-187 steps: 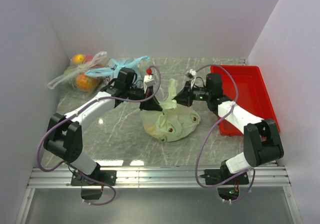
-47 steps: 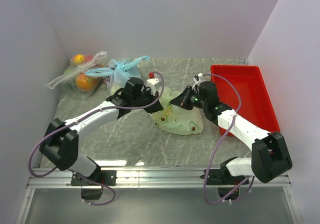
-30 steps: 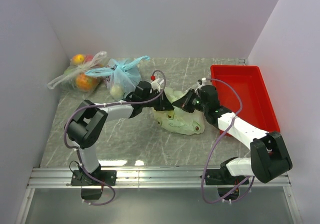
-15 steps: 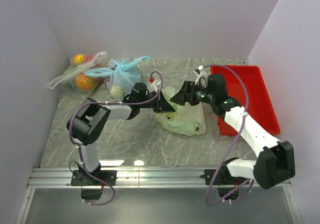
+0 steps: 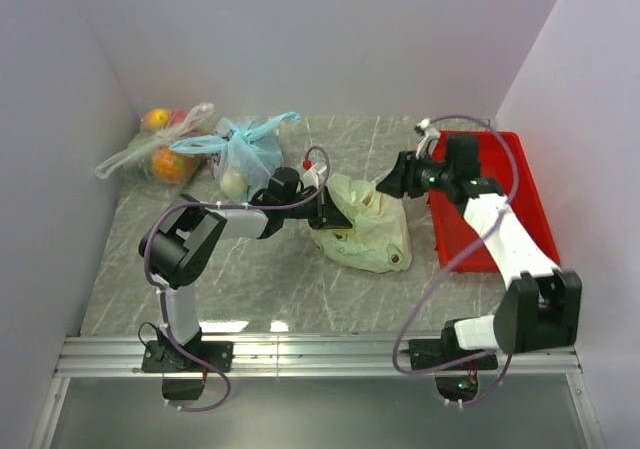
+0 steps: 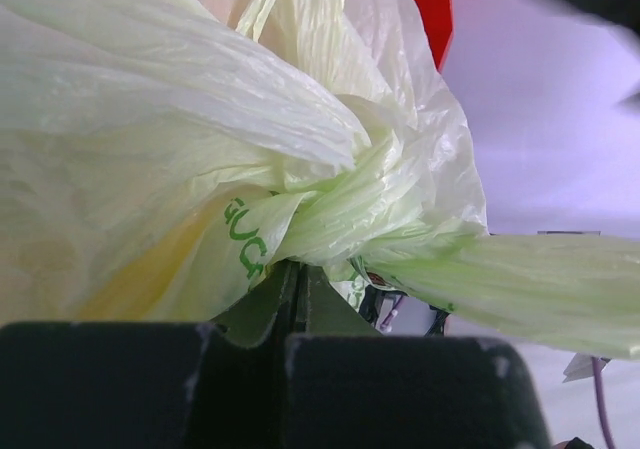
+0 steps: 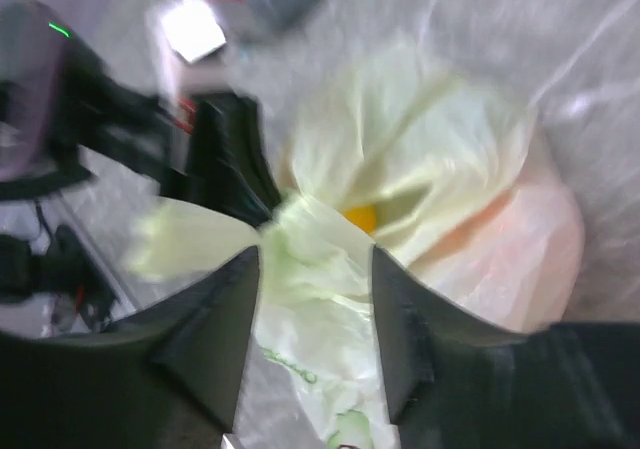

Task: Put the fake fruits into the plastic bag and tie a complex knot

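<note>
Plastic bag [image 5: 362,234] at centre of table [image 5: 250,279]. Left gripper [image 5: 326,209] clenched on its twisted neck; right gripper [image 5: 393,182] released, apart from it, beside red tray [image 5: 520,199]. Blue bag [image 5: 243,151] lies behind. Fake fruits [image 7: 358,217] mostly hidden; right wrist view blurred.

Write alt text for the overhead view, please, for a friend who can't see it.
A pale green plastic bag lies on the grey table, its gathered top pinched by the left end effector. The right end effector hangs open nearby, by a red tray.
</note>
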You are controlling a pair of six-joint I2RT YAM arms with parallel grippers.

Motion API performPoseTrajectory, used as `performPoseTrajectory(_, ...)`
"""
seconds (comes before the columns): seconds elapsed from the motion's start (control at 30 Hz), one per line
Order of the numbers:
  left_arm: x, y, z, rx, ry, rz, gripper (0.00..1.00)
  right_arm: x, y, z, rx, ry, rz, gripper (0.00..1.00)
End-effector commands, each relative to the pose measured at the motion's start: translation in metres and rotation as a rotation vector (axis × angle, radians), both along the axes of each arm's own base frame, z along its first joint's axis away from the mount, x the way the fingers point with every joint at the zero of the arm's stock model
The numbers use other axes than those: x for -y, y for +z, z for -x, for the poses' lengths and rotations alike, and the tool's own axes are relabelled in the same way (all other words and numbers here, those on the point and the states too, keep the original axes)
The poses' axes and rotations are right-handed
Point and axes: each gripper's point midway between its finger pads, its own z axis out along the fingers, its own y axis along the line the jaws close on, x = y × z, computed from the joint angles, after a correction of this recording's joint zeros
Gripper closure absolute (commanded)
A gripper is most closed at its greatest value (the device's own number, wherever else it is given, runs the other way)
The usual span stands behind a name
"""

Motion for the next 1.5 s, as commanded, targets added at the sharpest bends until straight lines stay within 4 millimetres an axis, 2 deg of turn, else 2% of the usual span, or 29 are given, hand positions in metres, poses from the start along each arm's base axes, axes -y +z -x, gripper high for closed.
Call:
performPoseTrajectory(0.0, 0.009, 0.012, -0.008, 0.063, -0.017, 0.015, 1.00, -0.003, -0.063, 0.024, -0.165, 0.105, 0.045, 0.37)
performPoseTrajectory(0.03, 0.011, 0.012, -0.008, 0.067, -0.023, 0.016, 1.00, -0.003, -0.074, 0.032, -0.216, 0.121, 0.043, 0.27)
performPoseTrajectory(0.13, 0.018, 0.015, -0.010, 0.090, -0.044, 0.039, 1.00, -0.008, -0.093, 0.053, -0.308, 0.157, 0.016, 0.16)
performPoseTrajectory(0.2, 0.023, 0.016, -0.011, 0.085, -0.059, 0.071, 1.00, -0.018, -0.102, 0.071, -0.384, 0.195, -0.030, 0.14)
performPoseTrajectory(0.3, 0.027, 0.019, -0.008, 0.056, -0.076, 0.120, 1.00, -0.040, -0.107, 0.085, -0.461, 0.218, -0.095, 0.13)
performPoseTrajectory(0.37, 0.028, 0.031, -0.004, 0.088, -0.109, 0.174, 1.00, -0.058, -0.101, 0.080, -0.440, 0.247, -0.151, 0.11)
performPoseTrajectory(0.4, 0.027, 0.034, -0.002, 0.083, -0.118, 0.188, 1.00, -0.072, -0.101, 0.084, -0.493, 0.256, -0.180, 0.11)
performPoseTrajectory(0.5, 0.019, 0.052, 0.007, 0.117, -0.180, 0.238, 1.00, -0.103, -0.085, 0.068, -0.472, 0.275, -0.292, 0.11)
performPoseTrajectory(0.57, 0.011, 0.065, 0.014, 0.141, -0.235, 0.271, 1.00, -0.115, -0.075, 0.062, -0.492, 0.265, -0.342, 0.11)
performPoseTrajectory(0.67, 0.001, 0.070, 0.023, 0.140, -0.288, 0.284, 1.00, -0.127, -0.065, 0.058, -0.459, 0.289, -0.366, 0.11)
performPoseTrajectory(0.73, -0.003, 0.066, 0.028, 0.126, -0.299, 0.271, 1.00, -0.123, -0.062, 0.062, -0.468, 0.301, -0.342, 0.11)
performPoseTrajectory(0.77, -0.005, 0.065, 0.031, 0.122, -0.300, 0.266, 1.00, -0.118, -0.064, 0.063, -0.422, 0.320, -0.306, 0.11)
performPoseTrajectory(0.8, -0.007, 0.061, 0.031, 0.123, -0.299, 0.254, 1.00, -0.112, -0.058, 0.065, -0.389, 0.327, -0.284, 0.11)
performPoseTrajectory(0.83, -0.007, 0.060, 0.031, 0.127, -0.298, 0.250, 1.00, -0.100, -0.065, 0.074, -0.449, 0.302, -0.245, 0.09)
performPoseTrajectory(0.9, -0.007, 0.054, 0.032, 0.119, -0.298, 0.236, 1.00, -0.087, -0.061, 0.077, -0.372, 0.326, -0.170, 0.08)
performPoseTrajectory(0.93, -0.007, 0.053, 0.032, 0.117, -0.297, 0.232, 1.00, -0.078, -0.065, 0.089, -0.430, 0.324, -0.141, 0.08)
performPoseTrajectory(0.97, -0.008, 0.051, 0.031, 0.115, -0.292, 0.228, 1.00, -0.070, -0.065, 0.089, -0.401, 0.333, -0.115, 0.08)
performPoseTrajectory(1.0, -0.008, 0.047, 0.029, 0.111, -0.289, 0.218, 1.00, -0.064, -0.060, 0.095, -0.417, 0.329, -0.098, 0.08)
performPoseTrajectory(1.07, -0.008, 0.045, 0.028, 0.118, -0.291, 0.213, 1.00, -0.055, -0.047, 0.091, -0.347, 0.352, -0.077, 0.08)
performPoseTrajectory(1.1, -0.008, 0.044, 0.028, 0.117, -0.288, 0.211, 1.00, -0.051, -0.043, 0.096, -0.362, 0.358, -0.067, 0.08)
performPoseTrajectory(1.17, -0.007, 0.045, 0.027, 0.126, -0.289, 0.210, 1.00, -0.046, -0.028, 0.087, -0.290, 0.376, -0.048, 0.10)
performPoseTrajectory(1.27, -0.008, 0.043, 0.025, 0.128, -0.284, 0.201, 1.00, -0.034, -0.020, 0.060, -0.265, 0.295, -0.064, 0.28)
performPoseTrajectory(1.3, -0.007, 0.043, 0.026, 0.128, -0.285, 0.201, 1.00, -0.029, -0.018, 0.049, -0.263, 0.250, -0.078, 0.42)
performPoseTrajectory(1.33, -0.008, 0.042, 0.025, 0.128, -0.285, 0.201, 1.00, -0.027, -0.017, 0.032, -0.217, 0.209, -0.072, 0.48)
performPoseTrajectory(1.4, -0.008, 0.043, 0.025, 0.132, -0.280, 0.201, 1.00, -0.029, -0.019, 0.019, -0.231, 0.174, -0.095, 0.58)
performPoseTrajectory(1.47, -0.007, 0.041, 0.024, 0.131, -0.279, 0.189, 1.00, -0.031, -0.023, 0.013, -0.254, 0.161, -0.115, 0.60)
